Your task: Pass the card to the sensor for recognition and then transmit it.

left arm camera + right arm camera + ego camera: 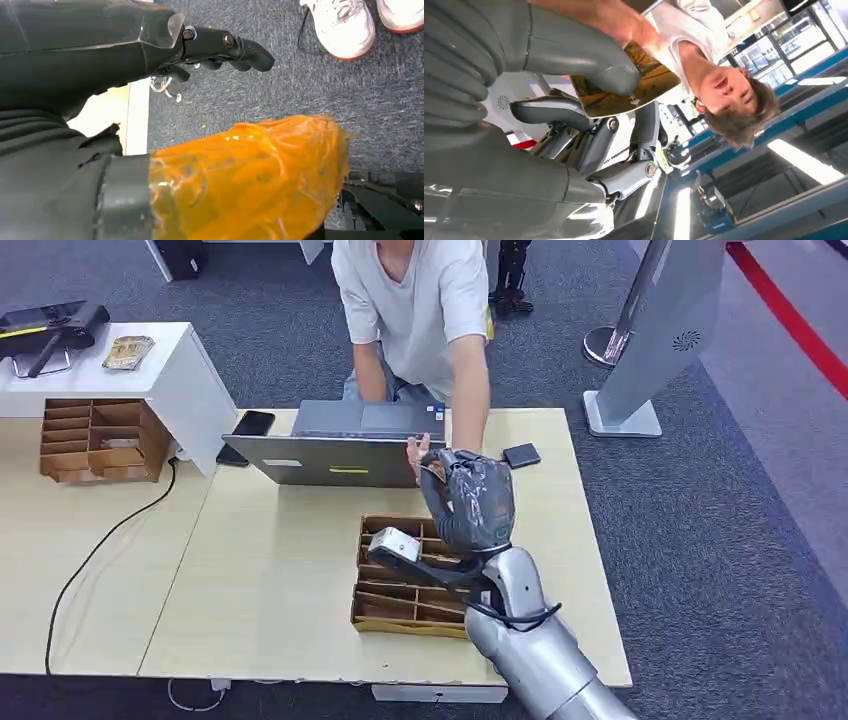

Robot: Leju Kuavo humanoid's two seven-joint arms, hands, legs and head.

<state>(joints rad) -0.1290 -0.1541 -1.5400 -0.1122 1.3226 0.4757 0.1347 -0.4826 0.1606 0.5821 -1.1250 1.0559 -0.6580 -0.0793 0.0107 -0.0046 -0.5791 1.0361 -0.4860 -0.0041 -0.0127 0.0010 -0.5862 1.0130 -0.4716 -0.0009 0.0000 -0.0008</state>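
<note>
Gripping a thin, stiff, glossy brown-printed card [634, 85] under its thumb, the right robot hand [468, 502] is offering it edge-first to a person's hand [420, 455]; light and slippery, best pinched flat.

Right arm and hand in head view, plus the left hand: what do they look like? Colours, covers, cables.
Right arm: silver rounded shell, a thin black cable looped at the wrist. Right hand: dark grey under glossy clear wrap. Left hand: black fingers with round metal pivots, an orange plastic-wrapped part beside them.

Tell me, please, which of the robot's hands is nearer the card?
The right hand: its thumb presses the card, which a person's hand also touches. The left hand hangs beside the table, over the carpet.
</note>
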